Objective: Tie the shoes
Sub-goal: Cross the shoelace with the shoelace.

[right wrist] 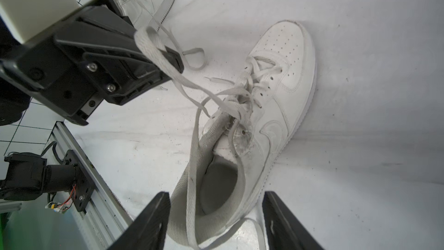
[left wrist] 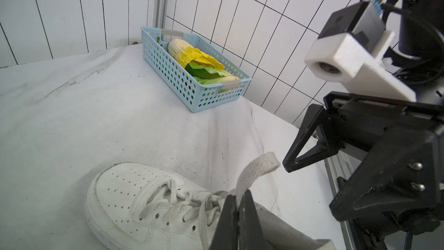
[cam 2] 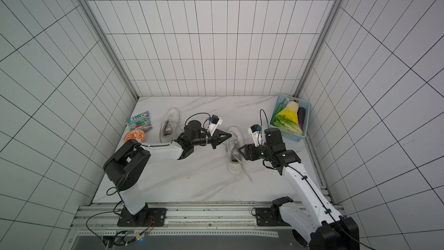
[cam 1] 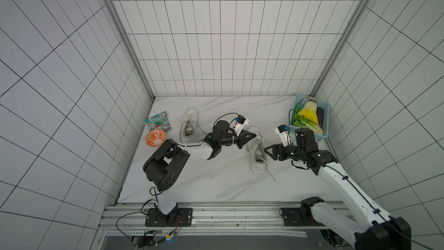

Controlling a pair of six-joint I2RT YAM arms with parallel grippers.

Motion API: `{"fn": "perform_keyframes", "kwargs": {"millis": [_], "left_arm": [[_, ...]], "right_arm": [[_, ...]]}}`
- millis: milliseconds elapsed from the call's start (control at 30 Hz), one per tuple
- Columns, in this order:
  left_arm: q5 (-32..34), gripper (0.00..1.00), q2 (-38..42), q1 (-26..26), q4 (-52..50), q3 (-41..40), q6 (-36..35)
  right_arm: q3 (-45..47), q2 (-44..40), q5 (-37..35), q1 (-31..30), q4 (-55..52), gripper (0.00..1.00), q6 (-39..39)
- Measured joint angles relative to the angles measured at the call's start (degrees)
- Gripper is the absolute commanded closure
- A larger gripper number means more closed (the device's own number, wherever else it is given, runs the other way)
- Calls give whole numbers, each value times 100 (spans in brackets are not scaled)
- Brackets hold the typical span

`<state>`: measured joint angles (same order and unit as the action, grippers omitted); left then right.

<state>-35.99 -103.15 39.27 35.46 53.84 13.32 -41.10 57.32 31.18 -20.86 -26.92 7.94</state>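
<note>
Two white shoes lie on the marble table. One shoe (cam 1: pixel 189 126) (cam 2: pixel 169 126) is at the back left, its laces trailing loose. The other shoe (cam 1: pixel 257 155) (cam 2: pixel 234 155) (left wrist: pixel 149 203) (right wrist: pixel 271 107) lies between my arms. My left gripper (cam 1: pixel 255 135) (cam 2: pixel 230 135) (left wrist: pixel 237 198) is shut on this shoe's lace (left wrist: pixel 254 167) (right wrist: pixel 153 51), just above its tongue, and the lace end sticks up past the fingers. My right gripper (cam 1: pixel 265 150) (cam 2: pixel 239 151) (right wrist: pixel 215 194) stands open over the shoe's heel opening, holding nothing. A second lace strand (right wrist: pixel 192 188) hangs across the opening between its fingers.
A light blue basket (cam 1: pixel 323 116) (cam 2: pixel 306 116) (left wrist: pixel 173 73) of vegetables stands at the back right corner. An orange patterned bowl (cam 1: pixel 155 138) (cam 2: pixel 134 137) and a snack packet (cam 1: pixel 158 121) lie at the left wall. A metal rail (cam 1: pixel 228 212) runs along the table's front.
</note>
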Motion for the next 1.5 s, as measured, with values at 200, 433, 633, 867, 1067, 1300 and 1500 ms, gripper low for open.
{"fn": "perform_keyframes", "kwargs": {"millis": [200,433,633,867,1067,1300,1500], "left_arm": [[13,100,2,0,42,0,2],[17,100,2,0,55,0,2],[20,100,2,0,61,0,4],[24,100,2,0,72,0,2],[28,100,2,0,72,0,2],[37,100,2,0,74,0,2],[39,100,2,0,72,0,2]], "right_arm": [[-74,597,-4,-273,-411,43,4],[-114,734,35,-470,-555,56,101],[-232,734,87,-527,-673,68,170],[-339,693,96,-562,-809,59,199],[-339,658,94,-590,-929,61,197],[-339,660,105,-590,-953,69,216],[-339,662,107,-590,-966,69,219]]}}
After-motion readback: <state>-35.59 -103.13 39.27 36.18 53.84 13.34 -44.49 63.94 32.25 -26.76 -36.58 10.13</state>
